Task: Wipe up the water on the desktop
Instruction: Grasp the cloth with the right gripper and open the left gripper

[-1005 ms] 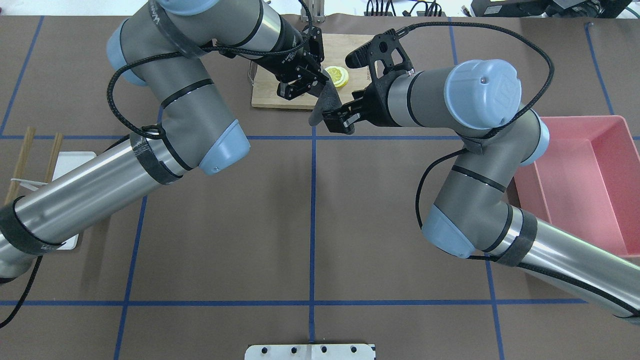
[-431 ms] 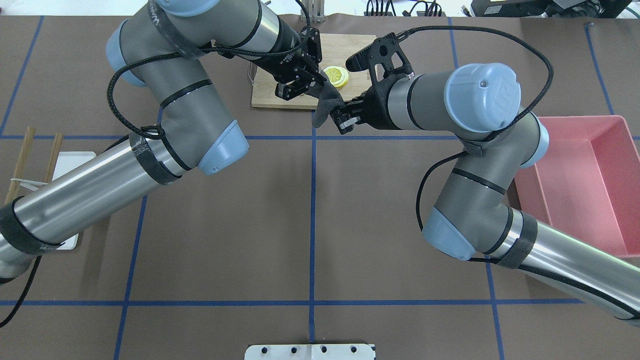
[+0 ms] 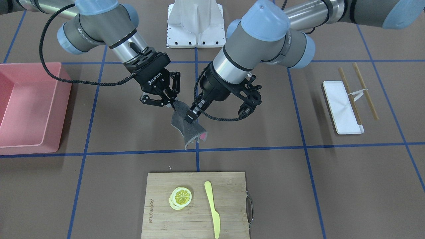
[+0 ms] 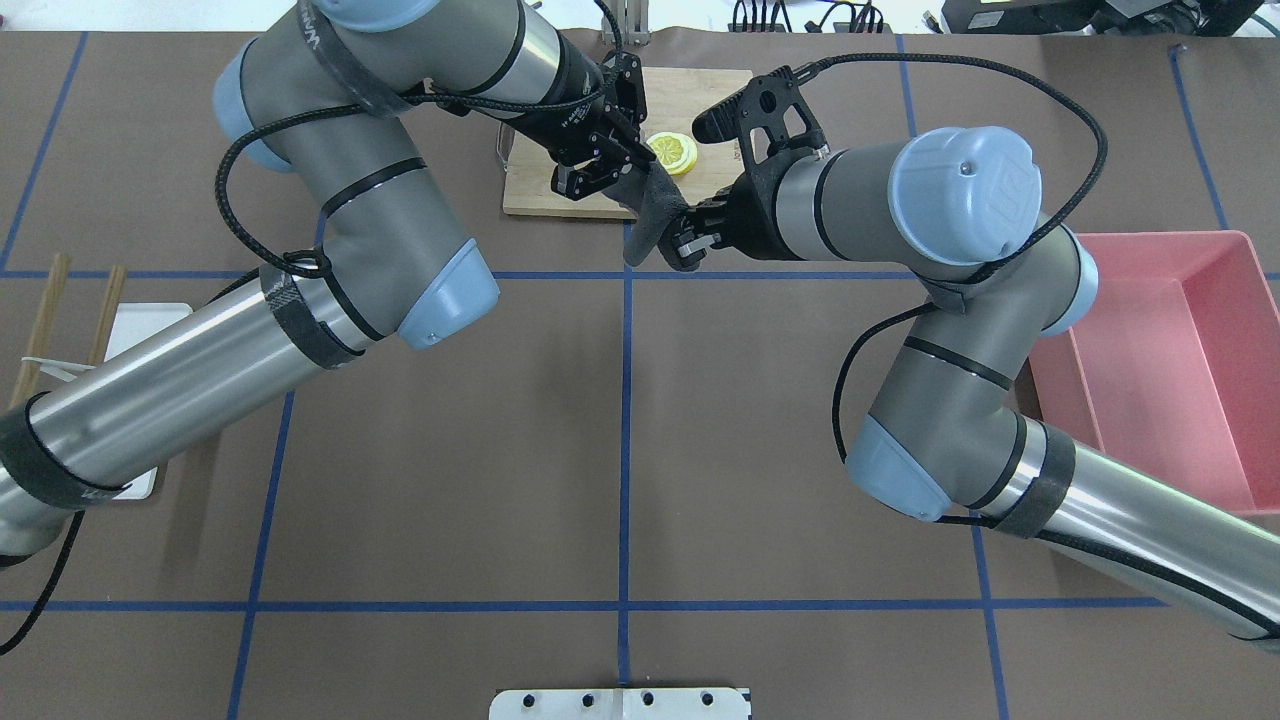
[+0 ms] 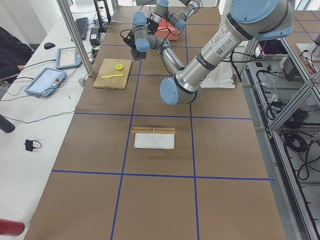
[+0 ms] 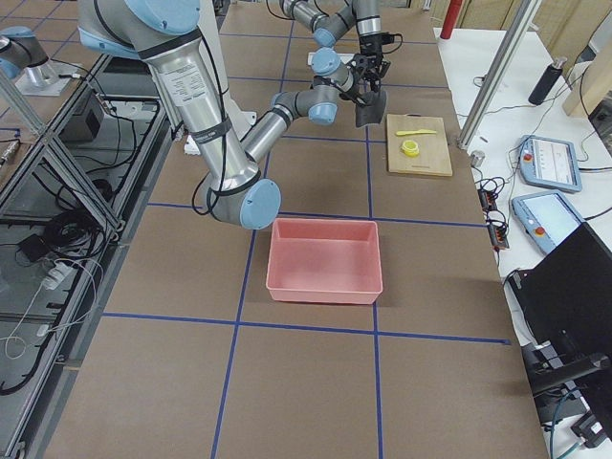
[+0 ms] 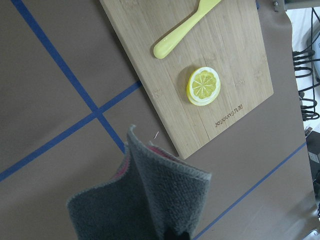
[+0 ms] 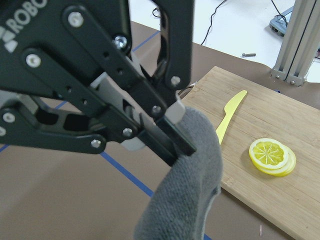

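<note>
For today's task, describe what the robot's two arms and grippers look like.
The left arm and right arm are grey tubes with silver sections, blue joint caps and black bands; a black braided cable loops beside each. The left gripper and right gripper are black two-finger linkages; the right bears white ROBOTIQ lettering.

We're pretty clearly in a robotics lab here: big desktop (image 5: pixel 155 200) gridded with blue tape, teach pendants (image 5: pixel 45 81) on the white side bench (image 5: pixel 20 125), aluminium framing (image 5: pixel 75 35), cables (image 5: pixel 296 142) all over.
</note>
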Controlling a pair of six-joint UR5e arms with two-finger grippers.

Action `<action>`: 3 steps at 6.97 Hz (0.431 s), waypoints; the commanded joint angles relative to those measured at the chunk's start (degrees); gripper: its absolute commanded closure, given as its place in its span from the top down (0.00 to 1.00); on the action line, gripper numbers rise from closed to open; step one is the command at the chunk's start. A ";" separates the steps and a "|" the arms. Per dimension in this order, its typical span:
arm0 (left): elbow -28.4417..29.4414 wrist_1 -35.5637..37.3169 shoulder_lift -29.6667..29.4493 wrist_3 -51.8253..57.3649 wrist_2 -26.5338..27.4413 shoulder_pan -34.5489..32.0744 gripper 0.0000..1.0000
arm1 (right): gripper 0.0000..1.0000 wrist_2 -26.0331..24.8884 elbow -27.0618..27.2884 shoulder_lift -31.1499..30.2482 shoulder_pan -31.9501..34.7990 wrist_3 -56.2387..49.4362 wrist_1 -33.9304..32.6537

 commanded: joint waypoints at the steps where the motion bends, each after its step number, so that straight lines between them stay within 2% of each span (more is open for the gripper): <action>1: -0.30 0.01 0.04 0.28 2.10 0.00 0.99 | 0.00 0.09 0.00 -0.20 0.00 0.60 -0.09; 3: -1.79 0.70 1.52 2.28 1.94 -0.61 0.99 | 0.00 0.87 0.00 -1.60 0.09 0.51 -1.31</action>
